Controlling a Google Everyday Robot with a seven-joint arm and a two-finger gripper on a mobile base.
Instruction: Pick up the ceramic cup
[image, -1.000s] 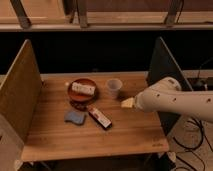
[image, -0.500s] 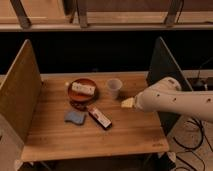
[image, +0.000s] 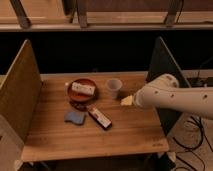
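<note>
one ceramic cup (image: 113, 88) — jaws seemingly just beside

No lettering, label, brand or number can be read anywhere on the pale wooden table (image: 125, 135), not even on the flat red-and-white packet (image: 100, 118). The robot's gripper (image: 127, 100) hangs just right of the small pale ceramic cup (image: 113, 88).

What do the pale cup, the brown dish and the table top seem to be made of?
The ceramic cup: probably glazed ceramic, pale and smooth, though plastic looks possible. The brown dish: likely glazed pottery, reddish-brown and smooth. The table: wood, with visible plank grain and a matte look. The gripper is just right of the cup in the view.
</note>
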